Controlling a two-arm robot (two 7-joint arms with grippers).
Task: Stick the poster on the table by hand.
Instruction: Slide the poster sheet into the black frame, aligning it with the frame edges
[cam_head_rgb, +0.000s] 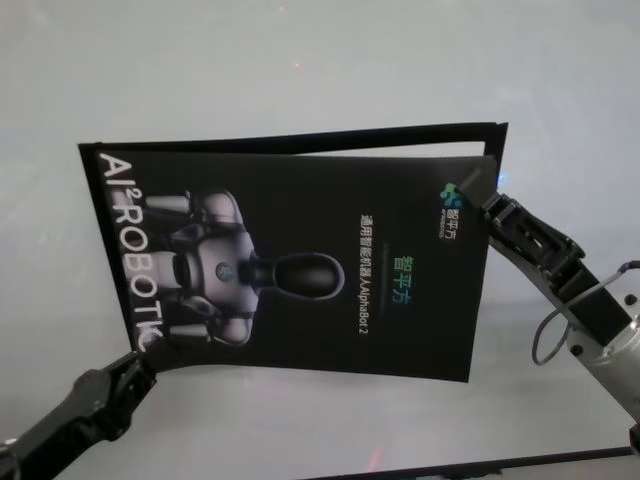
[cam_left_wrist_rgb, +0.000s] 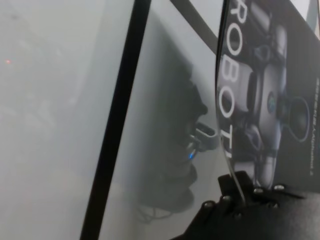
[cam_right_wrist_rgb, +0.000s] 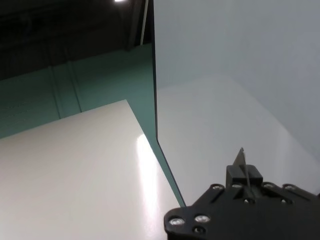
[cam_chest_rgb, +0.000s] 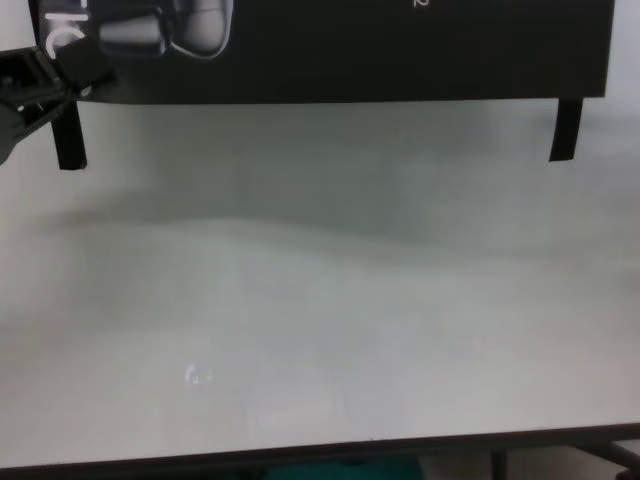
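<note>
The black poster (cam_head_rgb: 300, 265), printed with a grey-white robot and white lettering, hangs above the pale table (cam_head_rgb: 300, 60), held between both arms. My left gripper (cam_head_rgb: 140, 355) is shut on its near left corner, by the white lettering; the left wrist view shows the sheet's edge (cam_left_wrist_rgb: 222, 100) running into the clamp (cam_left_wrist_rgb: 240, 192). My right gripper (cam_head_rgb: 480, 190) is shut on the far right corner; the right wrist view shows the thin edge (cam_right_wrist_rgb: 244, 167) pinched. In the chest view the poster's near edge (cam_chest_rgb: 330, 60) floats over the table (cam_chest_rgb: 320, 300), with black tape strips (cam_chest_rgb: 70, 135) (cam_chest_rgb: 565, 128) stuck on the table showing beyond it.
A narrow black strip (cam_head_rgb: 300, 137) runs along the poster's far side and bends down at the right corner (cam_head_rgb: 500, 150); it also shows in the left wrist view (cam_left_wrist_rgb: 120, 115). The table's dark front edge (cam_chest_rgb: 400, 445) is near me. The table's side edge (cam_right_wrist_rgb: 160, 150) drops to a green floor.
</note>
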